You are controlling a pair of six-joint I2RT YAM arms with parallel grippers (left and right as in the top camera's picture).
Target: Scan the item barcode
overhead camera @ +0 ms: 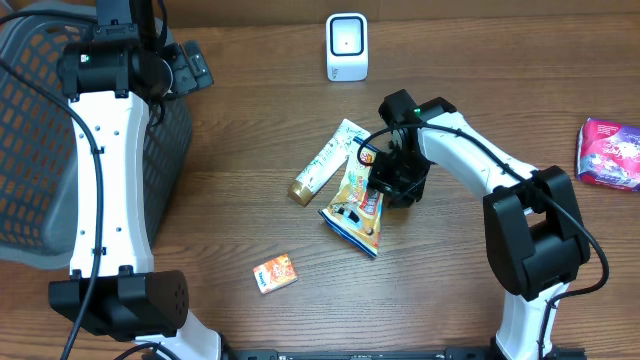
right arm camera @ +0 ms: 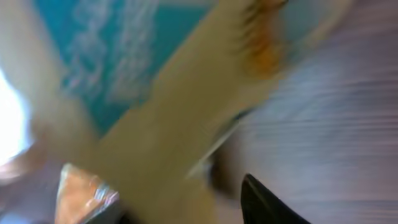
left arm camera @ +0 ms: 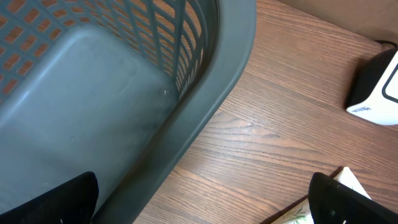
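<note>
An orange and blue snack pouch (overhead camera: 356, 208) is tipped up on the table, just right of a cream tube (overhead camera: 325, 160) with a gold cap. My right gripper (overhead camera: 386, 183) hangs low over the pouch's right edge. The right wrist view is blurred: the pouch (right arm camera: 155, 124) fills it, one dark fingertip (right arm camera: 267, 202) shows at the lower right, and the jaws stand apart. The white barcode scanner (overhead camera: 347, 47) stands at the back centre. Beside the basket's rim at the back left, my left gripper (overhead camera: 188, 66) is open and empty (left arm camera: 202, 202).
A grey basket (overhead camera: 30, 130) fills the left side, its rim (left arm camera: 205, 106) under the left wrist camera. The scanner (left arm camera: 376, 93) shows at that view's right edge. A small orange box (overhead camera: 275, 272) lies near the front, and a purple packet (overhead camera: 608, 152) lies far right.
</note>
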